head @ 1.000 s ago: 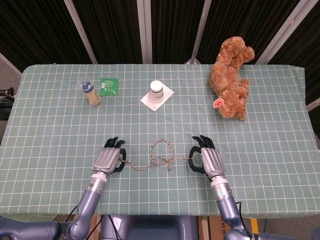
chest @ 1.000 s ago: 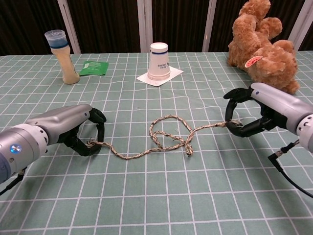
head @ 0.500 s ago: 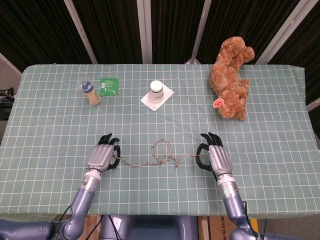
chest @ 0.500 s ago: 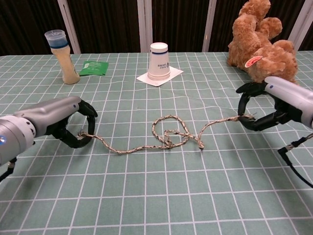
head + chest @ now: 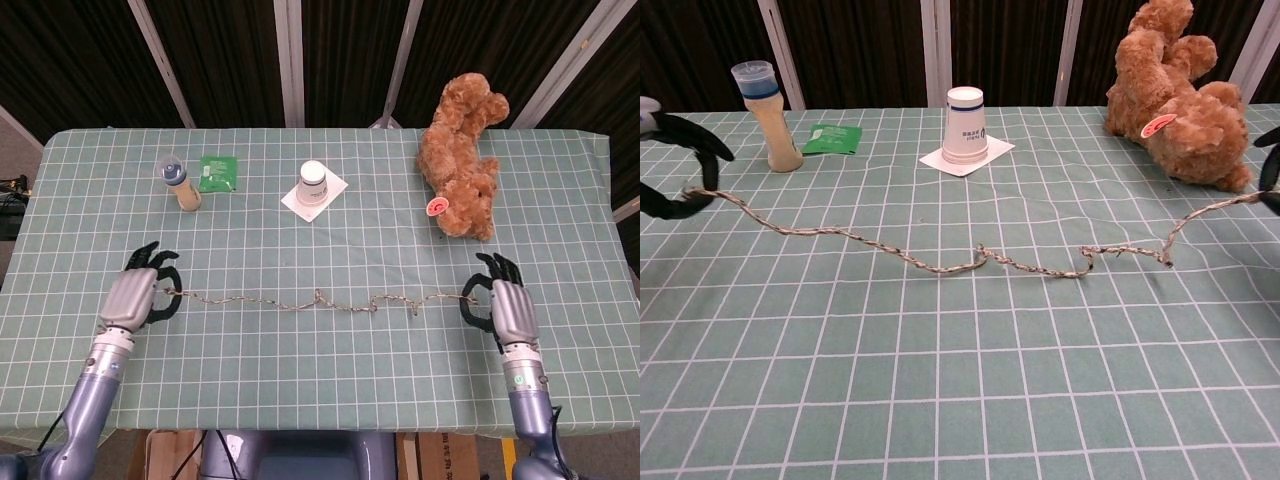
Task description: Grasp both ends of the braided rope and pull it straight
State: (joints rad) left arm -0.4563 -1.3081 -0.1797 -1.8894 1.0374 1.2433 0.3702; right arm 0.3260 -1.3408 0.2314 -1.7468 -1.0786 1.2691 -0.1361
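Observation:
The braided rope point(image 5: 318, 299) point(image 5: 950, 262) stretches nearly straight across the front of the green checked table point(image 5: 320, 220), with small kinks near its middle and right part. My left hand point(image 5: 137, 298) point(image 5: 675, 178) pinches the rope's left end. My right hand point(image 5: 503, 309) point(image 5: 1271, 170) holds the right end; in the chest view only its dark fingertips show at the frame edge. The rope hangs slightly above the cloth near both hands.
A brown teddy bear point(image 5: 462, 156) lies at the back right. A white paper cup point(image 5: 313, 184) stands upside down on a napkin at the back middle. A small bottle point(image 5: 178, 184) and a green packet point(image 5: 217, 171) sit at the back left.
Both hands have moved far apart, left going left and right going right. The rope's loop in the middle has pulled out into a nearly straight line.

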